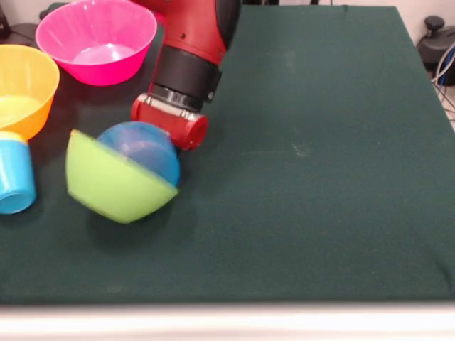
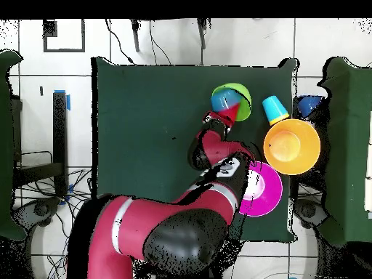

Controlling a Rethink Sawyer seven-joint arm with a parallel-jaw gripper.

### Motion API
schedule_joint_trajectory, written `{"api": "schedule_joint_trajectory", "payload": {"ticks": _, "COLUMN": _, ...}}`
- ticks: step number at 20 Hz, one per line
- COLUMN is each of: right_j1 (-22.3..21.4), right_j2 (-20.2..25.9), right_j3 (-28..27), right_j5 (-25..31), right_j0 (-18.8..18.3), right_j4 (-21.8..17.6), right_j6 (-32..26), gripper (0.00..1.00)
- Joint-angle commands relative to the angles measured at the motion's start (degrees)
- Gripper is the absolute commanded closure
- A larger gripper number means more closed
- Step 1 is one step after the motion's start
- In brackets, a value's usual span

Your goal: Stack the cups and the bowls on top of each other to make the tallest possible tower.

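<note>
The green bowl (image 1: 106,186) lies tipped on its side at the left of the table, with a blue bowl (image 1: 146,150) nested in its mouth; the pair also shows in the overhead view (image 2: 234,94). My gripper (image 1: 170,121) is at the end of the red arm, right behind and touching that pair, and also shows from above (image 2: 218,120). A light blue cup (image 1: 14,177) lies beside the yellow-orange bowl (image 1: 21,89). The pink bowl (image 1: 96,39) stands upright behind them. No tower stands. The red, orange and yellow cups are out of view.
The red and black arm (image 2: 211,182) reaches over the table from its base side. In the overhead view a dark blue round thing (image 2: 311,105) sits past the table's right edge. The green cloth (image 1: 320,156) stretches to the right.
</note>
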Motion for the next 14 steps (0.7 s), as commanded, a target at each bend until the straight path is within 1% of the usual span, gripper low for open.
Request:
{"api": "schedule_joint_trajectory", "payload": {"ticks": 1, "right_j1": -11.7, "right_j2": 26.1, "right_j3": 10.4, "right_j5": 29.2, "right_j0": 2.9, "right_j4": -13.6, "right_j6": -13.2, "gripper": 0.0}}
{"api": "schedule_joint_trajectory", "payload": {"ticks": 6, "right_j1": -11.5, "right_j2": 25.3, "right_j3": 10.5, "right_j5": 28.8, "right_j0": 6.1, "right_j4": -13.8, "right_j6": -10.4, "gripper": 0.0}}
{"api": "schedule_joint_trajectory", "payload": {"ticks": 14, "right_j1": -10.6, "right_j2": 25.1, "right_j3": 6.7, "right_j5": 32.4, "right_j0": 12.1, "right_j4": -11.7, "right_j6": -6.7, "gripper": 0.0}}
